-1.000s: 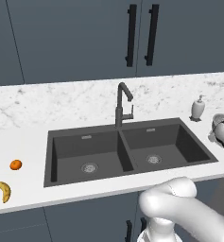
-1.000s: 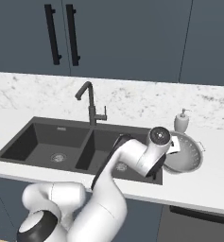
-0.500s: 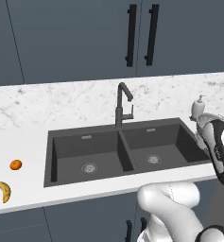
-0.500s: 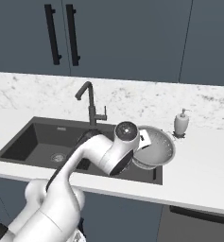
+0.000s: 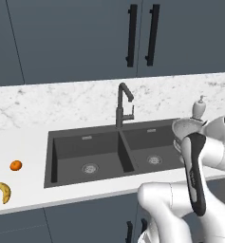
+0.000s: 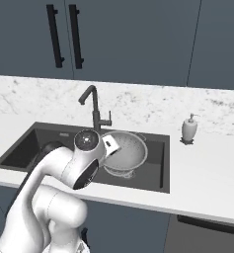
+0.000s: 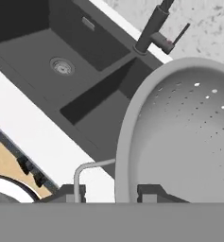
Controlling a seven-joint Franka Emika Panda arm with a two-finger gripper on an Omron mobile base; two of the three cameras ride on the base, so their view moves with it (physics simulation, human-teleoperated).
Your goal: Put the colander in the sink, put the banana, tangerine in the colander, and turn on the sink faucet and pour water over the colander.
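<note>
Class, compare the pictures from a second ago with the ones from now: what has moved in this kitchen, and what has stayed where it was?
The arm has swung left, carrying the colander from the counter right of the sink to above the right basin; the fingers stay shut on its rim. The banana, tangerine, faucet and soap dispenser have not moved.

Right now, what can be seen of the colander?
The colander is a pale grey, metal-looking perforated bowl with a thin loop handle at its rim. It is tilted and held above the sink's right basin, beside the faucet. The gripper is shut on its rim next to the handle.
</note>
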